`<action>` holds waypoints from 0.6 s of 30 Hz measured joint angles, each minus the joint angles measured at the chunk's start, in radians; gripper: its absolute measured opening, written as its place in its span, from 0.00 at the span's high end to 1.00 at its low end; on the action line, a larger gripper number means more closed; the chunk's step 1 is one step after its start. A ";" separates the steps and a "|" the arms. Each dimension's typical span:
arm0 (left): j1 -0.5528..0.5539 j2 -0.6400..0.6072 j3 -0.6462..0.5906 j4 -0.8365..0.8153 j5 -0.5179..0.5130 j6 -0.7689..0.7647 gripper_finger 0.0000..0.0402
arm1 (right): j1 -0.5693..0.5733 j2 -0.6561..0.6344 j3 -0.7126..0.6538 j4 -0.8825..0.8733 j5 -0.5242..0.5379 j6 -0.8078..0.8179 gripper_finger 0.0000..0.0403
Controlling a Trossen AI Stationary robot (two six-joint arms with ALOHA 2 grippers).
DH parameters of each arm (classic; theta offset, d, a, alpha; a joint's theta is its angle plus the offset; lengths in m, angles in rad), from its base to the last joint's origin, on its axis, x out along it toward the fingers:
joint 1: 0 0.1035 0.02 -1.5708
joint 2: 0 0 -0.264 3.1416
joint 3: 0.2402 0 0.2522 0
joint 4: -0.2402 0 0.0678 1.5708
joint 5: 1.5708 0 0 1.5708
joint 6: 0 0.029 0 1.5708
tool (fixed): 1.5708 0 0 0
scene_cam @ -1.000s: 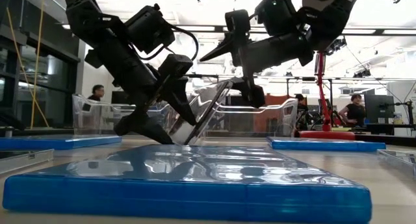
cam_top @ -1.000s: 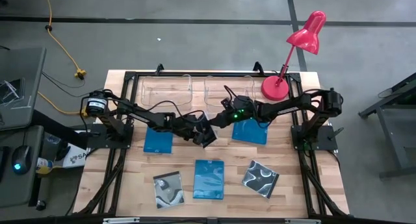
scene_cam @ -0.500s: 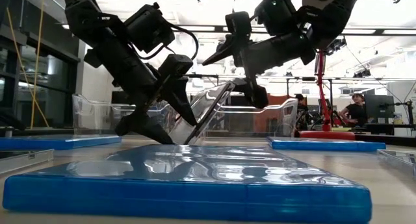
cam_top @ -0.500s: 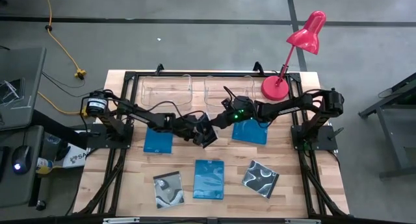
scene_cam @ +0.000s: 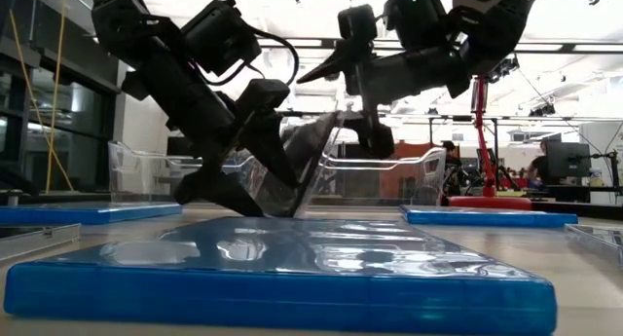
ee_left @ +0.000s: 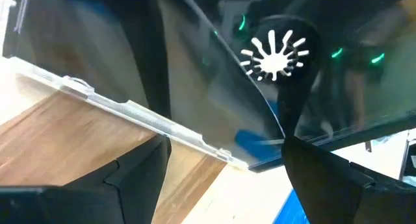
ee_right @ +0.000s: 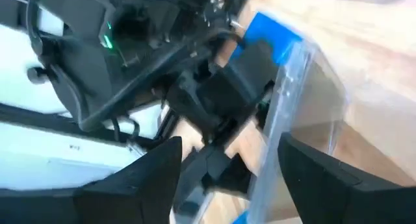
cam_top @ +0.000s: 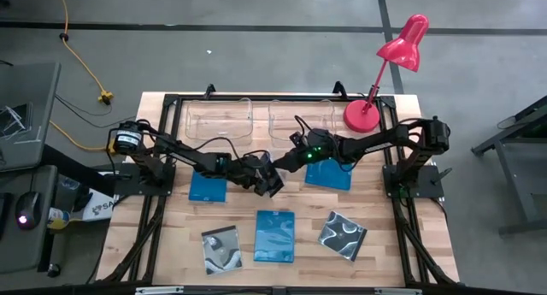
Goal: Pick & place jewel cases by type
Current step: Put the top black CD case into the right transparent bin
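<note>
A black-backed jewel case with a clear lid (cam_top: 273,182) stands tilted near the table's middle, and shows in the low view (scene_cam: 316,156). My left gripper (cam_top: 261,174) (scene_cam: 258,195) is open, at the case's left side. My right gripper (cam_top: 289,161) (scene_cam: 341,112) is open. Its fingers stand on either side of the case's raised edge (ee_right: 286,120); I cannot tell whether they touch it. Three blue cases (cam_top: 208,185) (cam_top: 328,172) (cam_top: 275,235) and two swirl-covered cases (cam_top: 221,248) (cam_top: 343,233) lie flat on the table. My left gripper props the case up. One finger (scene_cam: 277,161) lies against the case's left-facing face (ee_left: 195,74), slanting down from the table's left. The case's lower edge (scene_cam: 292,213) rests on the table and its upper edge is raised, so the case leans steeply.
Two clear plastic tubs (cam_top: 218,117) (cam_top: 301,115) stand along the far edge. A red desk lamp (cam_top: 362,115) stands at the far right. There is bare wood between the flat cases near the front. People show in the room beyond the table.
The case has tipped a little more upright, with its lower edge staying on the table. My left gripper has pushed slightly toward it, and my right gripper has shifted slightly at its upper edge.
</note>
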 joint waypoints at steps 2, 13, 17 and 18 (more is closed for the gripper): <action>0.000 0.000 0.002 0.006 0.000 -0.001 0.27 | 0.017 0.008 -0.006 -0.032 -0.018 0.002 0.39; 0.000 0.001 0.002 0.041 -0.015 0.018 0.27 | 0.077 0.004 -0.003 -0.078 0.093 -0.007 0.39; 0.000 0.001 0.001 0.041 -0.015 0.018 0.27 | 0.076 0.003 -0.002 -0.128 0.105 -0.001 0.39; 0.000 0.001 0.001 0.041 -0.015 0.018 0.27 | 0.076 0.003 -0.002 -0.143 0.108 0.000 0.39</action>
